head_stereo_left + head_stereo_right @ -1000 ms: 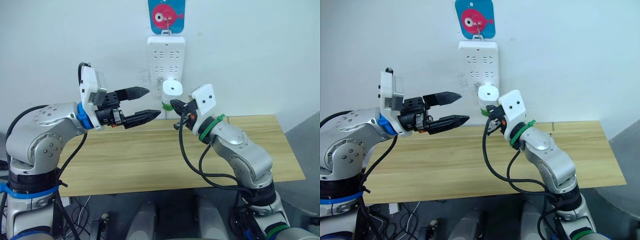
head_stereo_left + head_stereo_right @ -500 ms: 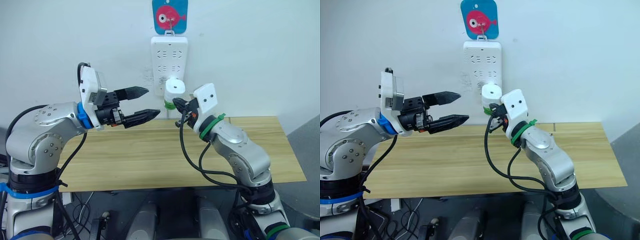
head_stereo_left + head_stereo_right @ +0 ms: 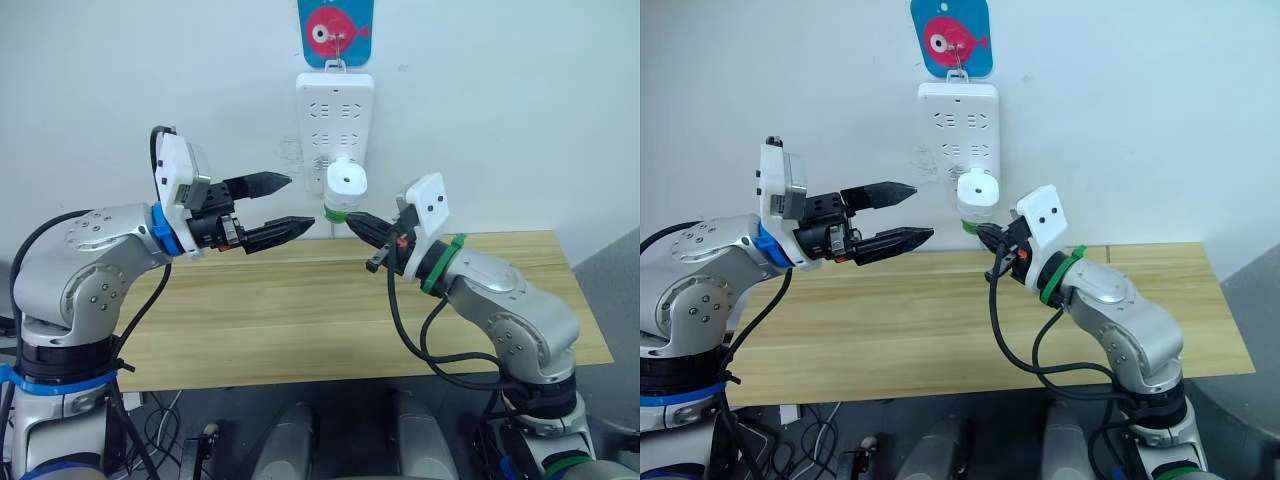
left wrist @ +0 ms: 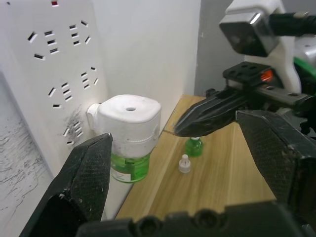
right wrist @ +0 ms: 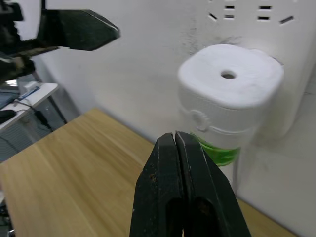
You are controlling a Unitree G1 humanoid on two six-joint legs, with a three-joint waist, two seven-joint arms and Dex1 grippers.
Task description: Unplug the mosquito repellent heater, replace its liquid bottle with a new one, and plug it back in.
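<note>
Mosquito repellent heater (image 3: 345,187), smooth white rounded plastic over a translucent green bottle, plugged into the wall power strip (image 3: 334,120) above the wooden worktop (image 3: 300,310). Right gripper (image 3: 362,224) nearer, just below and beside it, fingers pressed together (empty). Left gripper (image 3: 282,207) level with it, fingers spread.
</note>
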